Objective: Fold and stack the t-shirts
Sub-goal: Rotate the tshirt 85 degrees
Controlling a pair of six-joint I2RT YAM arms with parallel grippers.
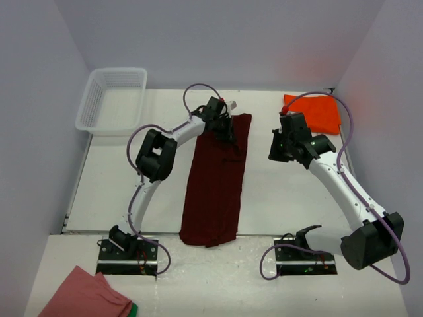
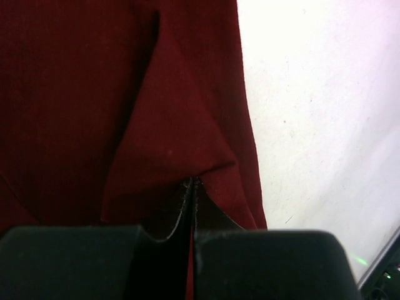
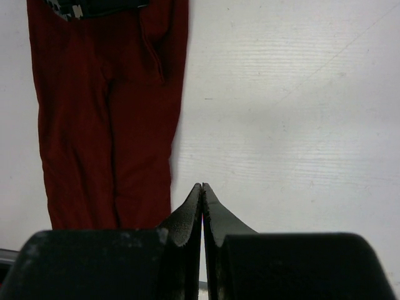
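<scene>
Left gripper (image 2: 190, 182) clamped on maroon shirt's (image 1: 215, 191) far end (likely to fold it toward the near edge). Right gripper (image 3: 202, 187) closed, empty; orange shirt (image 1: 317, 113) waits at far-right corner.

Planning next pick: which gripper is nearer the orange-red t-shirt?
Right. The right gripper hangs shut over the table beside the orange-red t-shirt; the left gripper is farther, pinching the maroon t-shirt.

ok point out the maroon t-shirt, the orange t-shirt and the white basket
maroon t-shirt (image 1: 215, 191): top external view, middle of the long folded strip
orange t-shirt (image 1: 317, 113): top external view, centre of the folded cloth
white basket (image 1: 89, 105): top external view, its left mesh wall
</scene>
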